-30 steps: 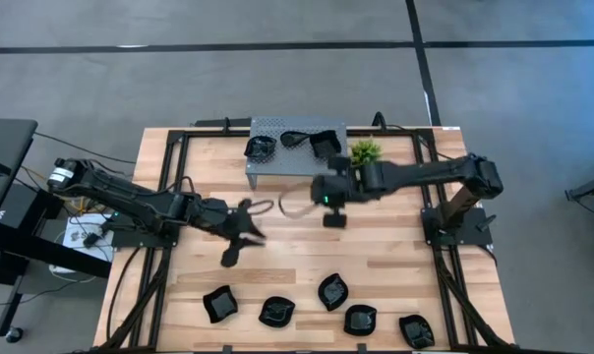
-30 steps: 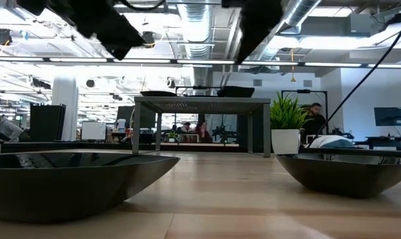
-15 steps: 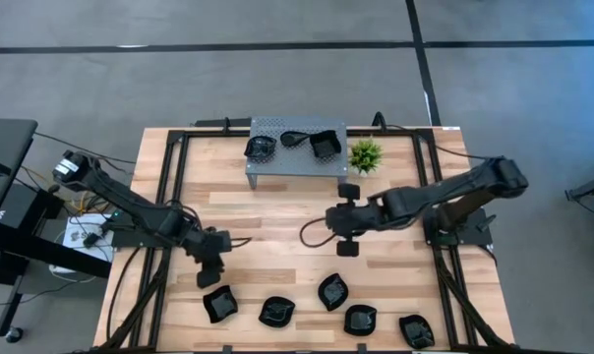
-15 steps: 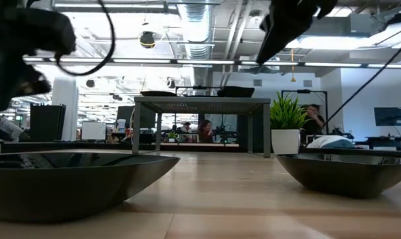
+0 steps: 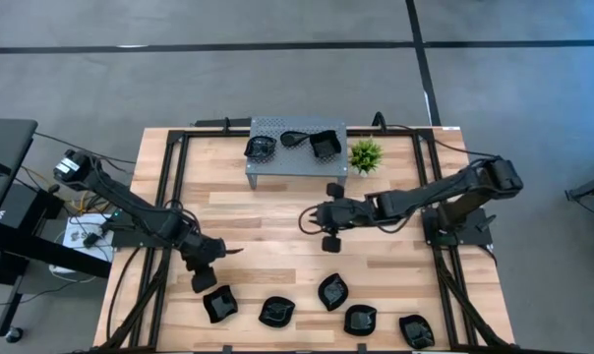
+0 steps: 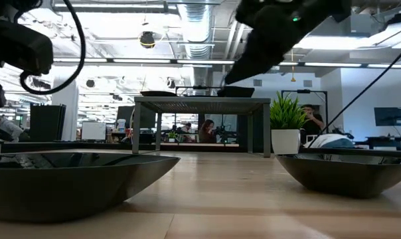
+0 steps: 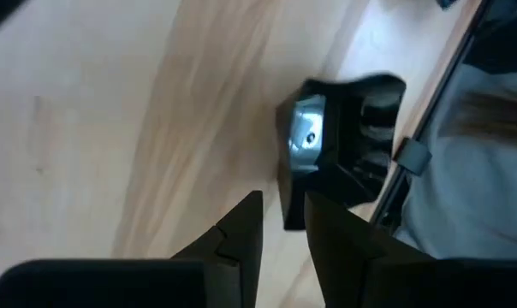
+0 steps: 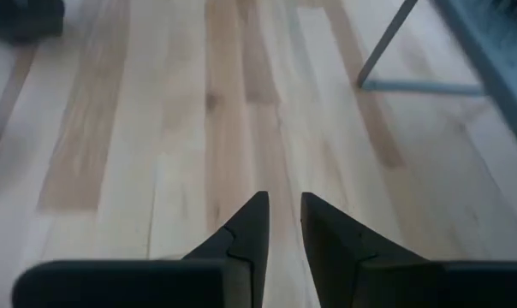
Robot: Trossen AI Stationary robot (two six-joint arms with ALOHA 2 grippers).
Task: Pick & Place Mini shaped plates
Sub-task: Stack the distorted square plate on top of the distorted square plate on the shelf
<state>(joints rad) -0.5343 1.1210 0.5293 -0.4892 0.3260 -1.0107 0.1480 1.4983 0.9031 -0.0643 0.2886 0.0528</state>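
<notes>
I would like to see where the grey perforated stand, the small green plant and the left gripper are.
grey perforated stand [image 5: 287, 162]: high view, bare front part of its top.
small green plant [image 5: 365, 154]: high view, middle of the leaves.
left gripper [image 5: 230, 252]: high view, at its fingertips.

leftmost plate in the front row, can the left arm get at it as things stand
Probably yes. The left gripper hangs close beside the leftmost plate, holds nothing, and only bare table lies between; the neighbouring plate sits clear.
</notes>
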